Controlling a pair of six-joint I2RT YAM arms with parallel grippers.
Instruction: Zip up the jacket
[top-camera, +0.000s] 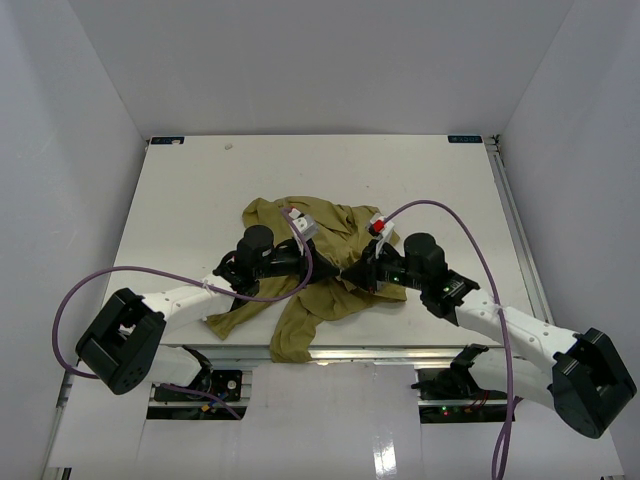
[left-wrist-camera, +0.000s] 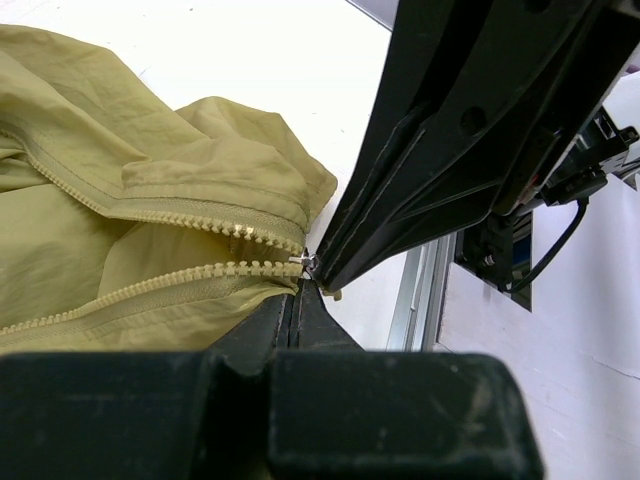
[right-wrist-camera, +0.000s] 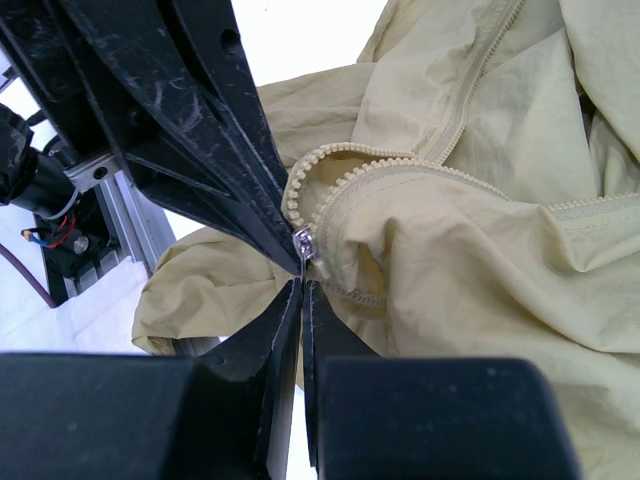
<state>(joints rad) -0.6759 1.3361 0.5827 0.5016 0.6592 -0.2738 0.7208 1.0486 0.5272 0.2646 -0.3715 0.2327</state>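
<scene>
The olive-green jacket (top-camera: 300, 300) lies crumpled near the table's front edge, with part of it hanging over the edge. Its zipper is open, and the two tooth rows (left-wrist-camera: 180, 225) part just above the small metal slider (right-wrist-camera: 303, 243), which also shows in the left wrist view (left-wrist-camera: 306, 262). My left gripper (left-wrist-camera: 297, 298) is shut on the jacket's hem just under the slider. My right gripper (right-wrist-camera: 302, 288) is shut, with the slider's pull running down between its tips. The two grippers meet tip to tip in the top view, left gripper (top-camera: 322, 263) and right gripper (top-camera: 347, 271).
The white table (top-camera: 190, 190) has walls at the back and on both sides. Its front edge has a metal rail (left-wrist-camera: 425, 290). Purple cables (top-camera: 440, 210) loop over both arms. A white and red cable connector sits on my right gripper.
</scene>
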